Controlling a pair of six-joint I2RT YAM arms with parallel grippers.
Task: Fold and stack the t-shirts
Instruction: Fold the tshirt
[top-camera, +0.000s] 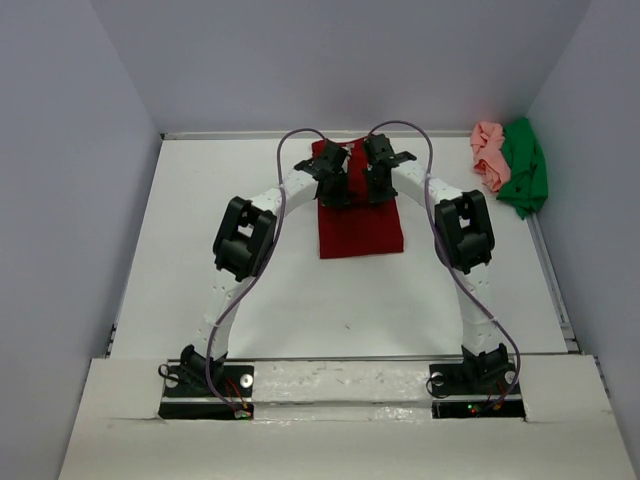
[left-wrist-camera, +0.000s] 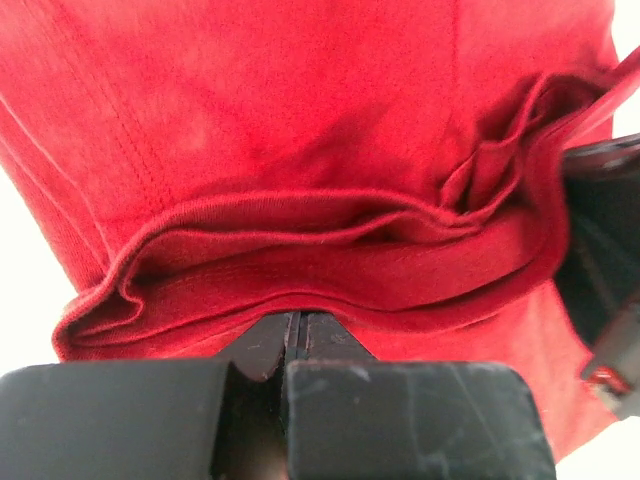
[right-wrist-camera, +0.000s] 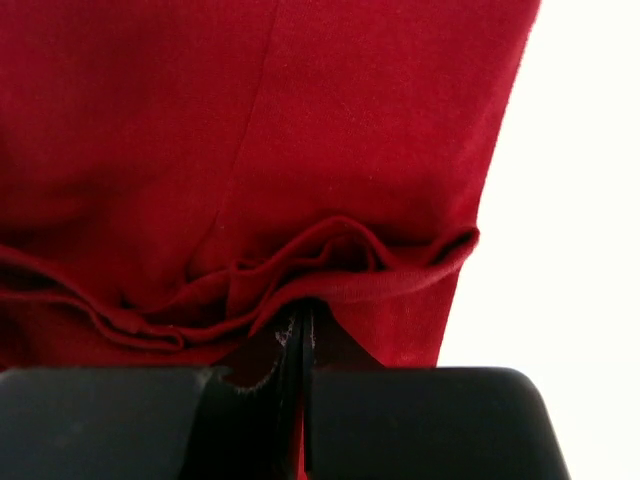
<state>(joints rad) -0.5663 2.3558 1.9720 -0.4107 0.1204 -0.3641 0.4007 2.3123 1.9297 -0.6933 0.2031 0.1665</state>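
Both sets of jaws are pressed tight together, each pinching a bunched edge of cloth. On my left wrist feed the left gripper (left-wrist-camera: 295, 330) has its black fingertips closed, with only a hairline seam between them. Layered hems of the dark red cloth t-shirt (top-camera: 360, 228) curl around the tips in several stacked folds. The right wrist feed shows the same thing: the right gripper (right-wrist-camera: 303, 322) is closed to a thin slit, and a small ripple of the red fabric is gathered right at its tips. To the right of that ripple the shirt's side edge runs down against the bright white table (top-camera: 300, 300).

From the overhead camera I see the two arms arching in from their bases and meeting side by side over the far end of the red shirt. The shirt lies as a roughly rectangular, already partly folded panel in the middle of the table, its near edge straight and flat. The grippers sit close together, and the black body of the right one shows at the right edge of my left wrist feed.

The crumpled pale pink cloth t-shirt (top-camera: 488, 155) and the crumpled bright green cloth t-shirt (top-camera: 523, 172) lie touching each other at the far right corner of the table, well apart from the red one.
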